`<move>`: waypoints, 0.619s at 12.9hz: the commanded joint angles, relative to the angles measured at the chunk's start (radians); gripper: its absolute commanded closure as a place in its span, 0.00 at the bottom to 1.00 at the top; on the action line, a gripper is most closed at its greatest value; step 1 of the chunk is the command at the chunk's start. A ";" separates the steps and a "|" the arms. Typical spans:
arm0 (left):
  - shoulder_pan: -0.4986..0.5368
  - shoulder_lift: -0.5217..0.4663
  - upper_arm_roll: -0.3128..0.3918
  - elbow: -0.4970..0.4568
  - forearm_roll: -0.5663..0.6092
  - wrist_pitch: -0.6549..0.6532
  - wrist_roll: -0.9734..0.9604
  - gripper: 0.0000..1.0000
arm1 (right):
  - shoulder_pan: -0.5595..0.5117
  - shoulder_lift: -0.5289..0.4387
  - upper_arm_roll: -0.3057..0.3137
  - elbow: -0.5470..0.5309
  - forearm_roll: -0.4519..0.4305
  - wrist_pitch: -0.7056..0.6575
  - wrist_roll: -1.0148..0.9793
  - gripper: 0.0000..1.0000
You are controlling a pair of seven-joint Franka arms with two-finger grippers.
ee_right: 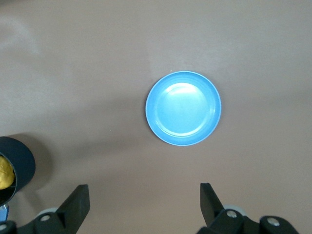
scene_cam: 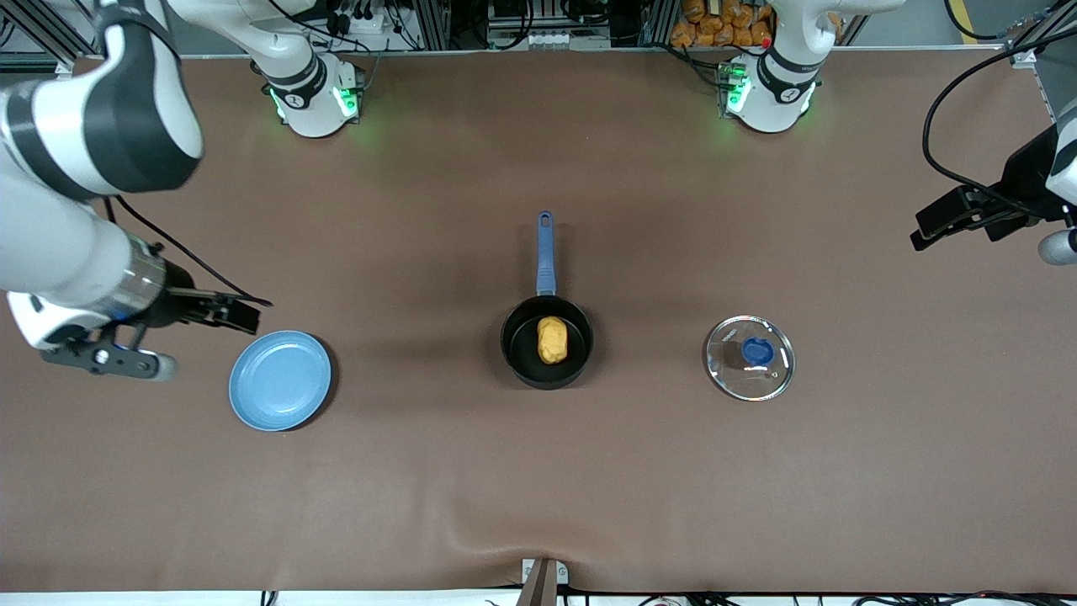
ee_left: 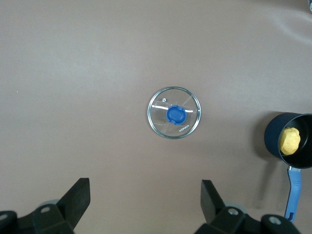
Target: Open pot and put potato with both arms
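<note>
The black pot stands open in the middle of the table, its blue handle pointing toward the arms' bases. The yellow-orange potato lies inside it. The glass lid with a blue knob lies flat on the table toward the left arm's end. My left gripper is open and empty, high over that end; its wrist view shows the lid, the pot and the potato. My right gripper is open and empty high over the blue plate's end of the table; its wrist view shows the pot.
A round blue plate lies empty toward the right arm's end of the table, also in the right wrist view. The brown table cover has a slight wrinkle near the front edge.
</note>
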 commanded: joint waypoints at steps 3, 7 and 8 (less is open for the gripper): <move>0.023 -0.031 0.000 0.014 -0.016 -0.012 0.027 0.00 | -0.071 -0.172 0.021 -0.169 0.002 0.035 -0.101 0.00; 0.023 -0.069 0.000 -0.018 -0.015 -0.012 0.053 0.00 | -0.092 -0.266 0.021 -0.289 0.002 0.090 -0.141 0.00; 0.023 -0.072 0.000 -0.022 -0.016 -0.012 0.059 0.00 | -0.098 -0.278 0.020 -0.299 0.002 0.090 -0.159 0.00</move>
